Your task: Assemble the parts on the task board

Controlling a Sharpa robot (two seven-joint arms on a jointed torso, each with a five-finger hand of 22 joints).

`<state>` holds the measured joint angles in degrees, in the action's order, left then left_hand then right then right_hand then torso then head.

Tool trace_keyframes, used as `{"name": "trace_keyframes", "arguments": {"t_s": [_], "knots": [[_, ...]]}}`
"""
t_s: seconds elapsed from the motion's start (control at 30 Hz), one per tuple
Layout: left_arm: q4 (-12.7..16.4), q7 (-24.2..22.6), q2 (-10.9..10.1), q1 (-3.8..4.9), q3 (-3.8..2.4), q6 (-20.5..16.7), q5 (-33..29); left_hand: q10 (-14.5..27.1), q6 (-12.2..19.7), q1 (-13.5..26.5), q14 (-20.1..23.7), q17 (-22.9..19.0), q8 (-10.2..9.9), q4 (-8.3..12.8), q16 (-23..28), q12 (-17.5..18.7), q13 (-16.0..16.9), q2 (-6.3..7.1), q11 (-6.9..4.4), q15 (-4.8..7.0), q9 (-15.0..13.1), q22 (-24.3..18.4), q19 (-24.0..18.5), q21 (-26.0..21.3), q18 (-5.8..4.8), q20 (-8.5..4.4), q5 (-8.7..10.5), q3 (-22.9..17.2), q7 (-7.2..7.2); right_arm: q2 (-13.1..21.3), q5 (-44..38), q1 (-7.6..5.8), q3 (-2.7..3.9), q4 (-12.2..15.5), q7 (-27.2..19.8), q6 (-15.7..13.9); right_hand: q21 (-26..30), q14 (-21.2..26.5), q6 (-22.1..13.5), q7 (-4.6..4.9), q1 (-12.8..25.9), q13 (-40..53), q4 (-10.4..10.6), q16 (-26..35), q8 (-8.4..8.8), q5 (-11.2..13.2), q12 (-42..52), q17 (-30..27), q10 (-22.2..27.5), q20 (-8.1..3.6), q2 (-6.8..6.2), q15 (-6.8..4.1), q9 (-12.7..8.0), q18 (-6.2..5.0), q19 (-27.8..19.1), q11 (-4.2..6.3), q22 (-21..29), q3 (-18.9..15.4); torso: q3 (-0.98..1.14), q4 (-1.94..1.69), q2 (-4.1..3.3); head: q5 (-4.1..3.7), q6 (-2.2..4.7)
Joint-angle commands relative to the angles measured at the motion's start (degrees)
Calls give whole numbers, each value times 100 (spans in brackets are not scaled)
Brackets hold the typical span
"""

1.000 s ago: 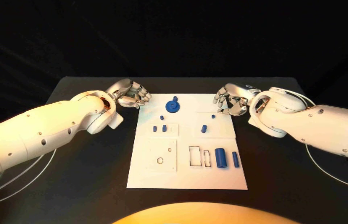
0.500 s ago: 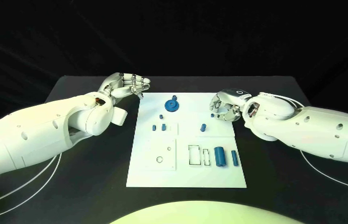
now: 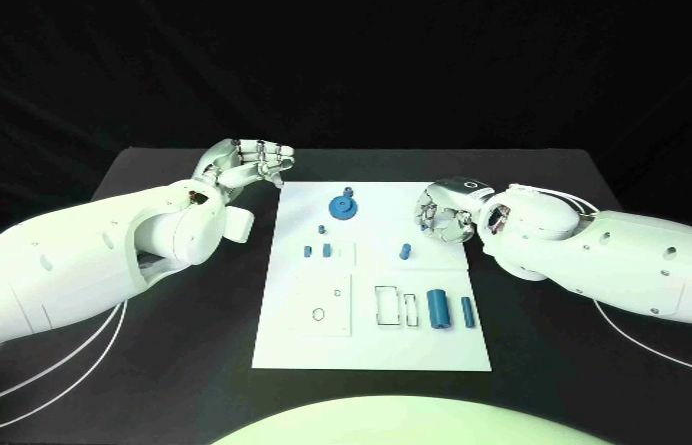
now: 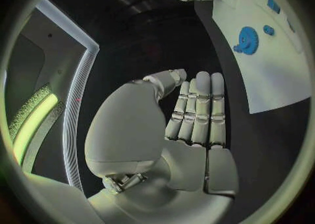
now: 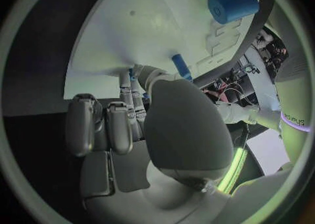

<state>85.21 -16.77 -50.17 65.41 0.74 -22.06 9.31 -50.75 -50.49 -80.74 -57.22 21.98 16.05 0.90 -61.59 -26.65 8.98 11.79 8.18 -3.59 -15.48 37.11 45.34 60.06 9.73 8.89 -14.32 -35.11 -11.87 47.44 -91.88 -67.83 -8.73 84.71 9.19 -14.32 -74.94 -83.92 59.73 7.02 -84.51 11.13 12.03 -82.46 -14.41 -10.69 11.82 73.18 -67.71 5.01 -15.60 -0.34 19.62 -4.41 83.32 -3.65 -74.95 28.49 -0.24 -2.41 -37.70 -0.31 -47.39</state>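
Showing the task board [image 3: 372, 350] lying mid-table [image 3: 577, 180] with the blue parts on it. Counting one gear [image 3: 343, 208] near the far edge, two cylinders [image 3: 437, 309] lying side by side near the right edge, and four small pegs [image 3: 326, 251] in plain sight between them.

Showing the right hand [image 3: 440, 215] hanging over the board's right edge, fingers [image 5: 134, 85] pointing down at the plate, with one further peg [image 5: 178, 66] just beside the fingertips. Leaving undecided whether that peg is being pinched or merely touched: contact hidden.

Showing the left hand [image 3: 248, 168] hovering off the board's far left corner, fingers stretched nearly straight, holding nothing.

Judging the step in hand as taking up that peg. Doing it well: closing thumb and finger squarely on the peg's sides, lifting straight up, avoiding dragging the board or knocking neighbouring pegs, keeping the left hand ready for steadying the plate.
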Motion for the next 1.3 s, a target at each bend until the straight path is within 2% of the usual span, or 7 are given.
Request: {"name": "trace_keyframes", "arguments": {"t_s": [0.03,0.17,0.4,0.63,0.73,0.83,1.3], "knots": [[15,-161,1,5,-6,-124,-179,52,39,-61,47,-9,-25,38,22,-27,-4,14,11,0,-9,11,-23,9,87,2,-27,-2,-2,-25,-99,30,-10,17,14,219,-34,-273,70,-6,-17,-21,-67,31,-38,64,-42,4,-97,-23,88,-45,16,118,43,28,-790,108,1,1,-1,8,-14],[10,-162,-1,5,-6,-131,-194,69,44,-65,47,-14,-26,47,28,-32,-6,11,15,-3,-10,16,-25,17,86,3,-26,-2,-6,-42,-149,45,-12,9,63,297,-73,-279,155,-20,-44,-47,-208,21,-75,97,-65,22,-221,-44,135,-69,43,126,63,56,-818,252,2,9,-4,8,-20],[8,-136,10,5,-5,-123,-202,98,55,-70,46,-21,-29,59,35,-38,-11,8,22,-7,-10,23,-28,28,85,5,-25,-1,-14,-117,-355,81,-23,-35,240,341,-103,-281,219,-27,-8,-66,-315,16,-102,160,-99,31,-302,-56,176,-86,69,134,78,72,-841,358,0,9,0,-2,-34],[-1,-89,10,5,-5,-130,-199,117,60,-79,44,-27,-30,70,40,-44,-13,3,27,-9,-12,29,-30,37,86,6,-26,-4,-19,-156,-571,131,-33,-3,432,87,-147,-281,285,-37,102,-96,-416,13,-130,78,-169,34,-385,-59,220,-103,105,144,100,86,-873,479,1,6,3,-5,-41],[-3,-72,9,5,-5,-123,-197,134,65,-79,44,-30,-31,75,43,-46,-17,3,32,-12,-12,32,-33,43,85,7,-27,-3,-24,-148,-611,142,-34,29,454,-177,-214,-281,324,-42,140,-107,-533,13,-156,78,-215,32,-471,-66,274,-121,142,158,131,97,-912,602,-4,7,3,-12,-38],[-4,-60,9,5,-5,-112,-194,176,72,-124,50,-48,-31,123,62,-69,-26,-21,41,-16,-16,56,-51,78,87,8,-53,-44,-34,-134,-626,149,-35,62,458,-417,-376,-280,334,-38,229,-103,-667,21,-176,-140,-258,2,-563,-73,275,-136,187,192,202,109,-996,736,1,8,2,-24,-37],[-5,-42,7,5,-5,-90,-188,214,85,-125,56,-62,-35,148,76,-83,-36,-15,52,-23,-16,78,-72,109,84,13,-61,-65,-45,-80,-587,152,-33,193,449,-891,-425,-279,368,-56,406,-92,-739,29,-229,-164,-301,-26,-666,-81,305,-149,262,202,223,128,-1029,814,1,8,2,-21,-24]]}}
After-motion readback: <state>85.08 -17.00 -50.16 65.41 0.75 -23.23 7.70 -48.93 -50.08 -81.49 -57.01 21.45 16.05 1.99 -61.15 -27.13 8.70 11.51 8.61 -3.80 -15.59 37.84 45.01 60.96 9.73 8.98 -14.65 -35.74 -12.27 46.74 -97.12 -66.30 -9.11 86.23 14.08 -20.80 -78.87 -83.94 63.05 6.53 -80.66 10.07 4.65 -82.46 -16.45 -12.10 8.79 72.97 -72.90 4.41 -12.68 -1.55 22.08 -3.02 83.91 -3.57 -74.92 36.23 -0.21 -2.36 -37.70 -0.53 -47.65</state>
